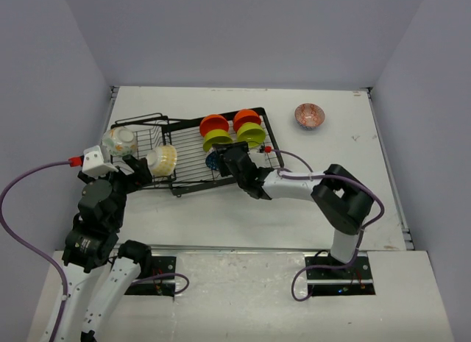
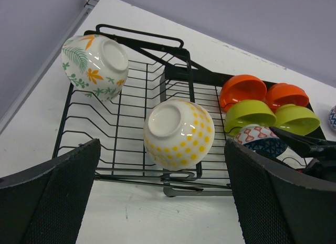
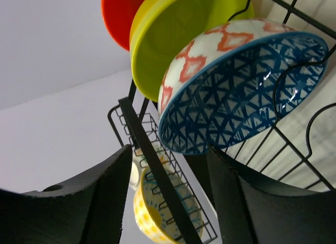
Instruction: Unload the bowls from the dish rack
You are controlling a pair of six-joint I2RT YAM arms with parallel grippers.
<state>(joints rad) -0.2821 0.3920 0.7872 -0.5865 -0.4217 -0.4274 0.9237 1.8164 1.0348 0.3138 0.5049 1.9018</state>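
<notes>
The black wire dish rack holds two orange bowls, two lime green bowls, a blue-and-white patterned bowl, a cream bowl with yellow dots and a white floral bowl. My left gripper is open and empty, just in front of the yellow-dotted bowl at the rack's near edge. My right gripper is open at the blue patterned bowl, whose lower rim sits just above the fingers. A rack bar runs between them.
A pinkish patterned bowl stands upright on the white table, to the right of the rack. Grey walls close in the table at the back and both sides. The right arm reaches across in front of the rack.
</notes>
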